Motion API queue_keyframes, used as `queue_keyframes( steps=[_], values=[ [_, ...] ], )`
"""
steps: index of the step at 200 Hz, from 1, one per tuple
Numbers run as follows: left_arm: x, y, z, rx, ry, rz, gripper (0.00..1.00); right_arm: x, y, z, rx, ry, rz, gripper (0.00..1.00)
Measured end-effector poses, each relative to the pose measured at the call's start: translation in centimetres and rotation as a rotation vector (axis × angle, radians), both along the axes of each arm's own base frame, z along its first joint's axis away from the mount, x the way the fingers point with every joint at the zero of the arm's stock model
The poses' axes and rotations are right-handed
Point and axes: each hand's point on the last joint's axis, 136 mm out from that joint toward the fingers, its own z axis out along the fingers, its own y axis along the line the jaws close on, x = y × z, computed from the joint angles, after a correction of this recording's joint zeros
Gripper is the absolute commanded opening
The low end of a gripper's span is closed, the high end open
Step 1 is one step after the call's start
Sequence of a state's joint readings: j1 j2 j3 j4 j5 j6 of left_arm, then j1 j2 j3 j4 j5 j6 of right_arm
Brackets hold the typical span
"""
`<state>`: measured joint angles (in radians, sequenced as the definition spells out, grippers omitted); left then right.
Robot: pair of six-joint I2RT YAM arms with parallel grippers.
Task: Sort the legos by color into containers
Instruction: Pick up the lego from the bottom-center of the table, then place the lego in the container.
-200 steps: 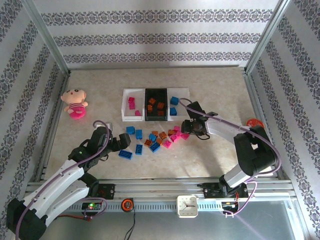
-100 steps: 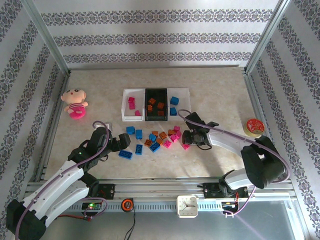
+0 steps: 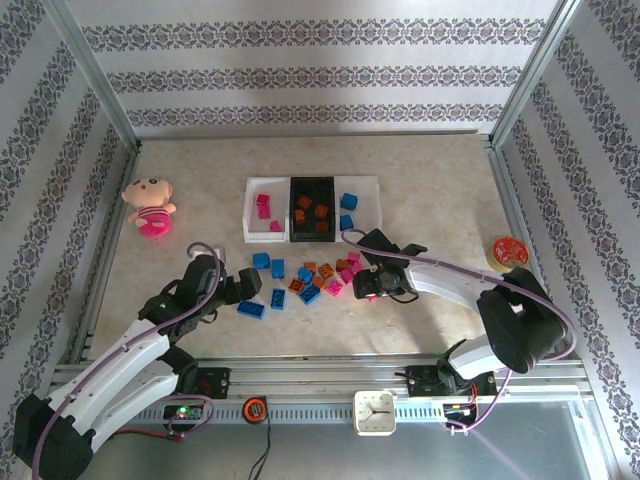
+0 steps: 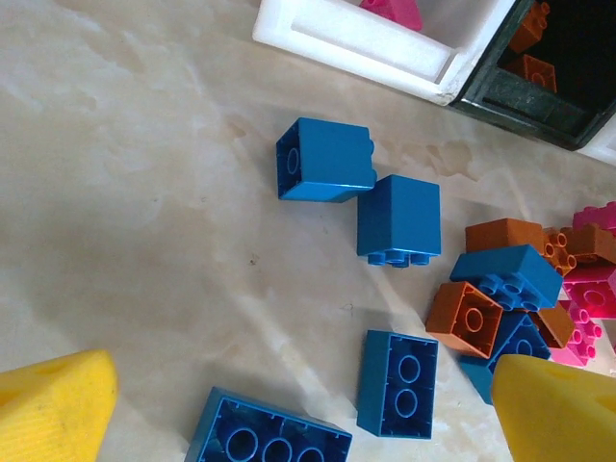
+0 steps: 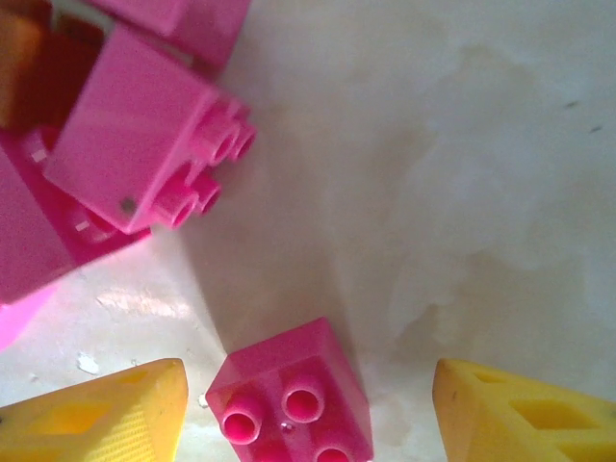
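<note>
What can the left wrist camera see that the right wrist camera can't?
Left wrist, not right wrist: blue legos, plus corners of a white bin and the black bin. Right wrist, not left wrist: one small pink lego lying loose on the table inside the right gripper, whose jaws stand open. Both: other pink legos, the marbled tabletop, and yellow fingertips in the bottom corners.

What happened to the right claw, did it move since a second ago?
Yes. The right gripper moved away from the black bin, back toward the robot's side and slightly left.
</note>
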<state>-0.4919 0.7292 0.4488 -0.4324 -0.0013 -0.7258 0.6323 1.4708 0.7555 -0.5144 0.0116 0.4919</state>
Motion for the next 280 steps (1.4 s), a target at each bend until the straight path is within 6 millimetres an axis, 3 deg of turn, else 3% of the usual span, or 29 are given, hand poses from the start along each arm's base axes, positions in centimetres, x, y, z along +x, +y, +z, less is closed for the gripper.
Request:
queue_keyframes(
  steps=[43,87,101,121,152,176,195,211,249,259,280],
  values=[
    [0.0,0.0,0.0,-0.001,0.001,0.002,0.99,-0.1,0.2,-1.0,-0.038,0.041,0.046,0.42],
    [0.0,0.2,0.2,0.002,-0.009,0.01,0.99,0.0,1.7,0.2,0.012,0.036,0.083,0.27],
    [0.1,0.5,0.4,0.009,-0.021,0.021,0.99,0.6,2.9,2.1,0.064,0.008,0.097,0.25],
    [0.0,1.3,1.0,0.029,-0.037,0.048,0.99,2.8,6.2,6.5,0.17,-0.081,0.132,0.25],
    [-0.1,2.6,2.4,0.055,-0.075,0.105,0.99,7.1,13.9,14.6,0.351,-0.247,0.22,0.25],
    [-0.4,3.0,2.5,0.066,-0.072,0.115,0.99,10.8,19.3,17.4,0.427,-0.332,0.257,0.25],
    [-0.6,3.0,2.3,0.068,-0.059,0.11,1.0,13.6,22.6,17.1,0.443,-0.352,0.265,0.25],
    [-0.7,2.8,2.3,0.058,-0.055,0.099,1.0,16.0,24.8,15.5,0.44,-0.356,0.258,0.25],
    [-1.0,2.1,2.2,0.032,-0.042,0.069,1.0,20.3,27.5,10.9,0.382,-0.353,0.205,0.26],
    [-1.0,2.0,2.2,0.027,-0.039,0.06,1.0,21.0,27.7,9.9,0.363,-0.351,0.187,0.31],
    [-1.2,1.6,2.1,0.015,-0.03,0.04,1.0,21.9,27.8,9.1,0.34,-0.346,0.151,0.55]
  ],
)
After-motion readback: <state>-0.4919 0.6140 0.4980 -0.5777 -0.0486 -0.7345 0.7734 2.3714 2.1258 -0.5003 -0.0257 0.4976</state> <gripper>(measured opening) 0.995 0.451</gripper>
